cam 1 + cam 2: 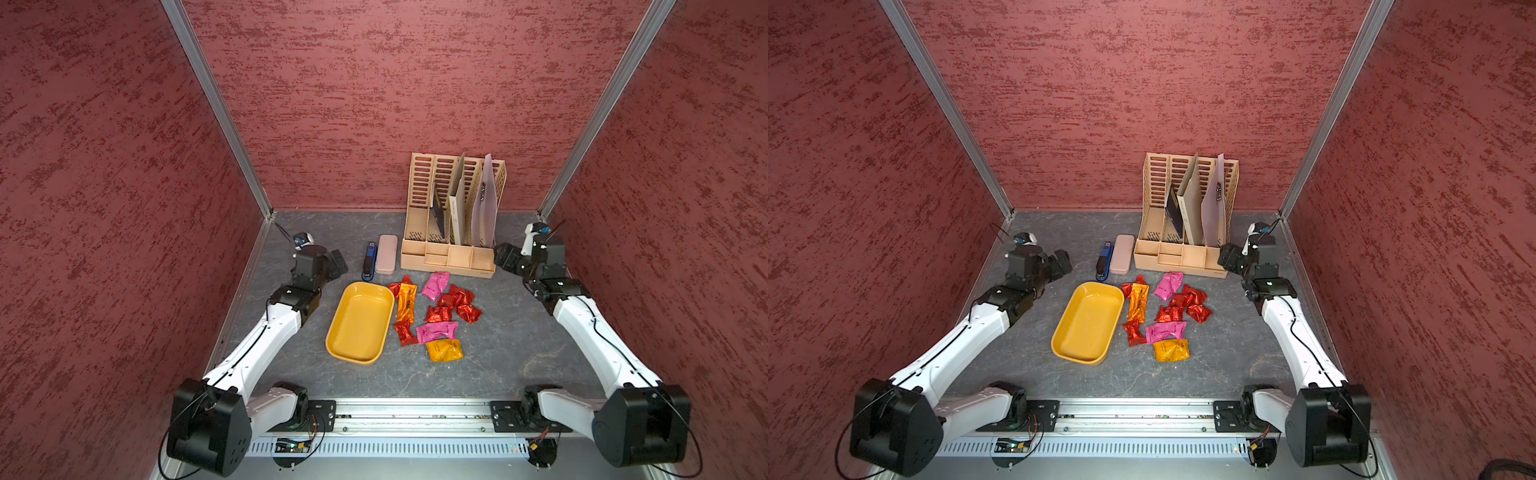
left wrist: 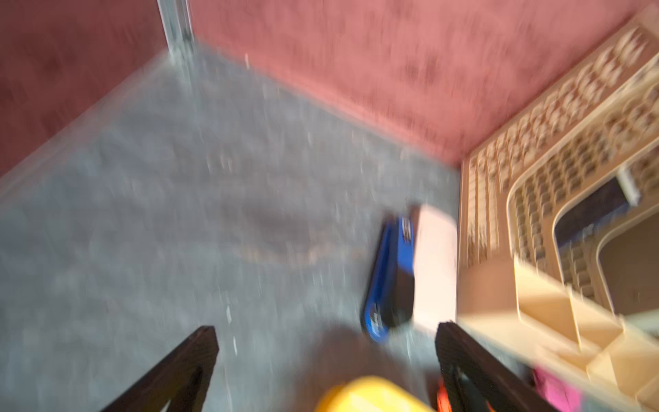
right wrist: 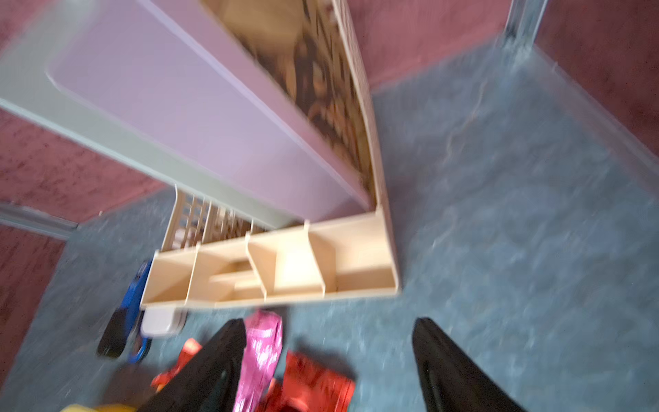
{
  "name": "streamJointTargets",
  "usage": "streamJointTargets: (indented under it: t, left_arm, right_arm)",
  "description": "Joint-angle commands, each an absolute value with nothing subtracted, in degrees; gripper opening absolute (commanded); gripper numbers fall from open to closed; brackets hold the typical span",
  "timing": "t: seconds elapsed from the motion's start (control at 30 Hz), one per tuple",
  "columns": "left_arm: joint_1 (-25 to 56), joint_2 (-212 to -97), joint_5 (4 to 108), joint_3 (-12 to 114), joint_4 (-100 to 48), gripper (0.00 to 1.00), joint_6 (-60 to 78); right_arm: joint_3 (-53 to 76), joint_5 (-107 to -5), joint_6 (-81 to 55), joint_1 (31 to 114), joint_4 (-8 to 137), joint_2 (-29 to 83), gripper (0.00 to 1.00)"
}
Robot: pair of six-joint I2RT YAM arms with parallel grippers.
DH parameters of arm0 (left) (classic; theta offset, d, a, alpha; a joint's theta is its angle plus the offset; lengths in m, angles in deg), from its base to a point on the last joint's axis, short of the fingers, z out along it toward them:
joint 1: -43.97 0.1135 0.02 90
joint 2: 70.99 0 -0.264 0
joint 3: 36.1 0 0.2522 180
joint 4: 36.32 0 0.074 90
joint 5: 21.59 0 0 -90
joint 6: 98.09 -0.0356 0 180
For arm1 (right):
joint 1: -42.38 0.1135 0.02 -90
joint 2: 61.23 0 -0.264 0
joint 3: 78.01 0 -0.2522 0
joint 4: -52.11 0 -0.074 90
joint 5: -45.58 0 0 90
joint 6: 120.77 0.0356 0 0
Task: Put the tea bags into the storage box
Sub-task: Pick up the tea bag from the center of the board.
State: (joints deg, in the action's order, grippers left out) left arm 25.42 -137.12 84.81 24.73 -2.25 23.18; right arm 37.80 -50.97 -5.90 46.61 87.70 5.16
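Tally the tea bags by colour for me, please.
Red tea bags: 6, roughly; some overlap
Pink tea bags: 2
Orange-yellow tea bags: 2
Total: 10, all on the table, none in the storage box

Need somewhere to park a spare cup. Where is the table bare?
Bare: front strip between storage box, tea bags and base rail; patch between tea bags and right arm. Crowded: the middle, tea bags from box to file organizer.

One storage box, two pink tea bags, two orange tea bags, about six red tea bags, overlapping. One file organizer, one pink case, one stapler.
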Motion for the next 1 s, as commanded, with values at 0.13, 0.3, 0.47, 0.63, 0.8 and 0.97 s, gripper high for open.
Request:
streamJointTargets:
  t: [0.13,0.3,0.47,0.63,0.8,0.97]
  left_arm:
    - [17.7,-137.2,82.5,27.3,23.5,1.0,40.5]
    - [14.7,-134.5,78.1,27.5,25.9,1.0,43.7]
    - [12.1,-129.8,77.0,26.7,27.7,1.0,45.9]
    - [12.1,-126.3,76.8,22.9,26.9,1.0,45.0]
    - [12.3,-126.1,75.9,20.4,20.1,1.0,44.4]
    - [13.6,-127.8,76.0,19.8,16.0,1.0,44.0]
  right_arm:
    - [49.3,-57.9,4.0,52.5,111.8,-10.8,0.74]
    - [55.3,-61.1,10.1,52.6,112.8,-18.9,0.71]
    - [62.8,-67.0,21.9,52.6,95.5,-17.7,0.74]
    - [63.4,-64.5,25.8,52.7,84.2,-7.8,0.76]
    - [62.5,-63.6,26.6,52.7,77.9,0.6,0.72]
    - [62.1,-61.4,26.2,52.7,76.0,5.0,0.67]
